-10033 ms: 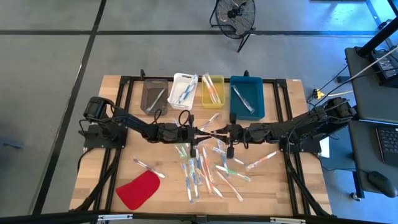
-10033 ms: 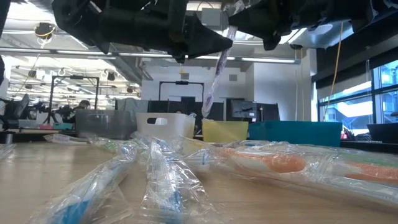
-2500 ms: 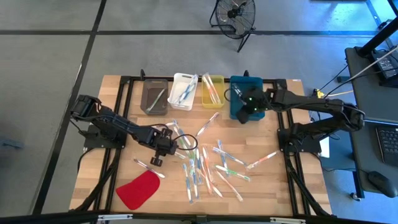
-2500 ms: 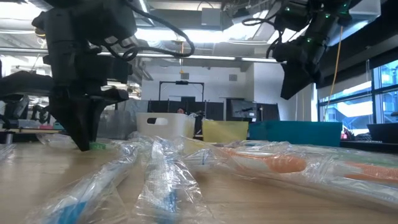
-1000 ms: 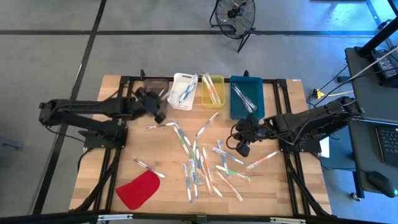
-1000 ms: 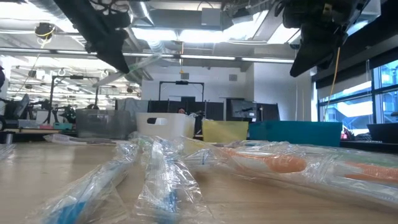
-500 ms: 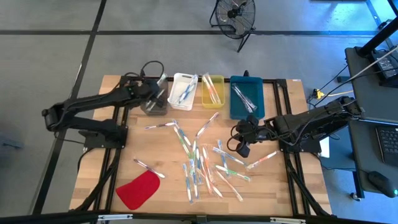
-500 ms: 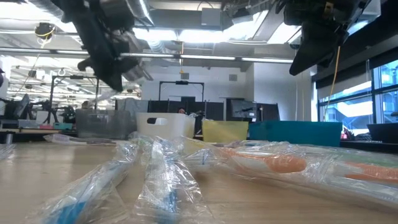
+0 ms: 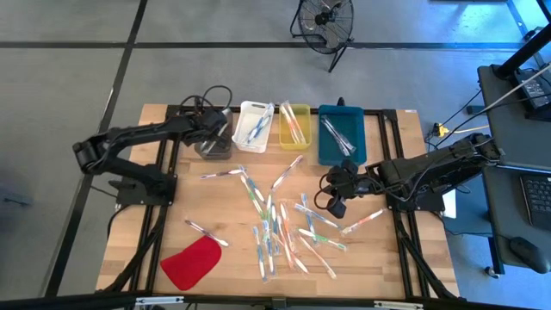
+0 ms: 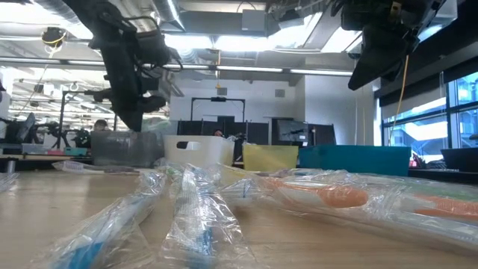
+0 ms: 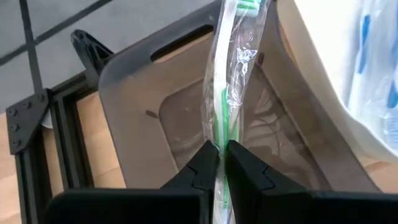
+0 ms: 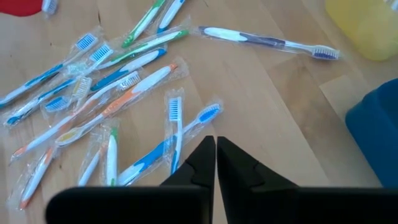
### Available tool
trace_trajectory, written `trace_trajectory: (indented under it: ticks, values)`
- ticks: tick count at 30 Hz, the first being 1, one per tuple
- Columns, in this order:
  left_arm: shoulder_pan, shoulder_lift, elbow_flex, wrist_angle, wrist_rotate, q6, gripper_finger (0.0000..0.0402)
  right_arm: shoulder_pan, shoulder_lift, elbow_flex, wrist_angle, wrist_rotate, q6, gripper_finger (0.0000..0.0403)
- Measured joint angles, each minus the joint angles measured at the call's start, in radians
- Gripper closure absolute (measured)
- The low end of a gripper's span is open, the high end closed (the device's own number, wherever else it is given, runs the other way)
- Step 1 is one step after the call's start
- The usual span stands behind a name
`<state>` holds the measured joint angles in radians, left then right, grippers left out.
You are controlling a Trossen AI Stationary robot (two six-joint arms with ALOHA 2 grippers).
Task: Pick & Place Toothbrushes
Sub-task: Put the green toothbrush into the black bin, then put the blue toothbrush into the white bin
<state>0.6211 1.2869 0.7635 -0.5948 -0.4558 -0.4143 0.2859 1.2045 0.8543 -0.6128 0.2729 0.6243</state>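
Bins: four in a row along the far edge of the table: a grey bin, a white bin, a yellow bin and a blue bin.
Bin contents: the white bin holds blue-marked toothbrushes, the yellow one orange-marked ones, the blue one at least one pale brush lying slantwise; exact counts inside cannot be told.
Loose toothbrushes: roughly twenty wrapped brushes scattered over the middle of the table, in blue, green, orange and purple; overlaps make an exact count unsure.
Their direction: most lie with the long axis running near-to-far across the table, a few slantwise; one purple-and-white brush lies apart from the heap, near the yellow bin.
Red piece: one flat red piece at the near left part of the table.
Left gripper: over the grey bin, fingers pinched together on one green toothbrush in a clear wrapper.
Held brush direction: long axis in line with the fingers, reaching out from the fingertips over the grey bin's floor, green head at the far end.
Right gripper: above the right side of the heap, fingers closed together with nothing between them.
Fan: one dark floor fan stands beyond the table.
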Motion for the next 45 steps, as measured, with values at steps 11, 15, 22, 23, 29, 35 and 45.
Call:
trace_trajectory:
  ticks: [11, 15, 22, 23, 29, 35, 45]
  values:
    - [0.007, 0.09, 0.0, 0.002, 0.009, 0.042, 0.0382, 0.0, 0.0, 0.0, 0.0, 0.0, 0.0, 0.0386]
    - [0.021, 0.118, 0.0, 0.025, 0.016, 0.06, 0.0382, 0.0, 0.0, 0.0, 0.0, -0.005, -0.001, 0.038]
    - [0.053, 0.152, 0.0, 0.032, 0.057, 0.079, 0.0382, 0.0, 0.0, 0.0, -0.001, -0.116, 0.025, 0.0366]
    - [0.058, 0.157, 0.0, 0.034, 0.06, 0.079, 0.0382, 0.0, 0.0, 0.0, -0.001, -0.129, 0.031, 0.0363]
    - [0.076, 0.188, 0.0, 0.049, 0.065, 0.08, 0.0379, 0.003, 0.015, 0.001, -0.038, -0.162, 0.045, 0.0342]
    - [0.076, 0.195, 0.0, 0.058, 0.066, 0.099, 0.034, 0.031, 0.091, 0.001, -0.067, -0.161, 0.048, 0.0307]
    - [0.076, 0.195, 0.0, 0.076, 0.066, 0.099, 0.0269, 0.061, 0.197, 0.001, -0.063, -0.226, 0.104, 0.0231]
